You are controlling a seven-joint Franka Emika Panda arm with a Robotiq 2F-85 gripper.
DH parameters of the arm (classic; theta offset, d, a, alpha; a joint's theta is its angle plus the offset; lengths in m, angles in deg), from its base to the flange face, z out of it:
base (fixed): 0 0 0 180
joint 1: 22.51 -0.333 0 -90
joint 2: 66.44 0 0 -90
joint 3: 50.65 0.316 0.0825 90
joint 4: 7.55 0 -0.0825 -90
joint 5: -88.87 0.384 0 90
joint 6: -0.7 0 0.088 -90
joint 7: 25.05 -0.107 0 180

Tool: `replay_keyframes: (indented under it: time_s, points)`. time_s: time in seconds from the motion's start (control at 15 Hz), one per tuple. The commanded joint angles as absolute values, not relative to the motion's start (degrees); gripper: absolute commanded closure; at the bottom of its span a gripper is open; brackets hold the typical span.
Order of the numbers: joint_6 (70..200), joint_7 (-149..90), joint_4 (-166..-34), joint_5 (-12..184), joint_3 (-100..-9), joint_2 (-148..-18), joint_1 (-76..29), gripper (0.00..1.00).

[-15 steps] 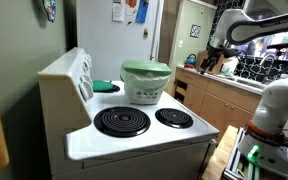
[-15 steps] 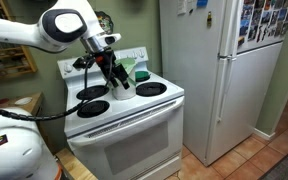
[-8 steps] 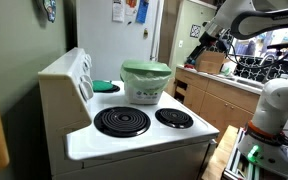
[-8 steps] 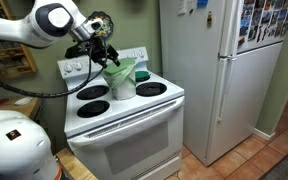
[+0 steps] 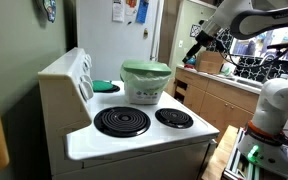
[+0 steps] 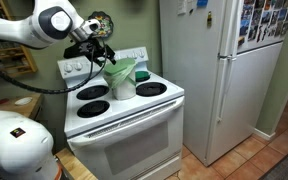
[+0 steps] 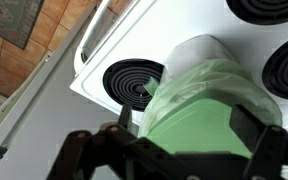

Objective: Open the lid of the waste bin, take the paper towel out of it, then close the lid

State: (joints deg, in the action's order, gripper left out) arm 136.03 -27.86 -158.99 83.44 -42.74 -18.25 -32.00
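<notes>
Hanging over the stove top [image 7: 189, 22], the gripper [image 7: 174, 165] is spread wide. In the wrist view its two dark fingers [image 7: 267, 150] stand far apart along the lower edge and nothing is clamped between them.

Directly below and just ahead of the fingers is the waste bin [image 7: 202, 50]. Its whitish wall faces the camera and a pale green surface [image 7: 209, 110] fills its top. From here I cannot tell liner from cover. The gripper is clear of the bin and touches neither rim nor wall. In an exterior view it hovers above the bin and a little to one side of it [image 6: 104, 55].

In an exterior view a green, shallow-domed lid [image 5: 145, 66] sits on the bin's rim, so the bin is shut. Under the gripper and beside the bin lies a black coil burner [image 7: 134, 82], and more coils show at the far edge of the wrist view. The bin itself stands on the white stove surface among them.

Beyond the bin, toward the stove's back panel, a flat bright-green object [image 5: 106, 86] rests on a rear burner. Farther off stand a white fridge [image 6: 219, 70] and wooden cabinets [image 5: 214, 100].
</notes>
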Motion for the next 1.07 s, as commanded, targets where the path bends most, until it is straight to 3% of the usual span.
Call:
replay_keyframes:
  time_s: [0.0,0.67,1.0]
  points:
    - [138.95,-25.46,-157.88,85.39,-43.02,-20.25,-33.92,0.00]
    - [152.64,-9.32,-153.95,85.25,-40.72,-35.21,-46.18,0.00]
    - [153.81,-9.72,-154.08,85.24,-40.13,-36.16,-46.14,0.00]
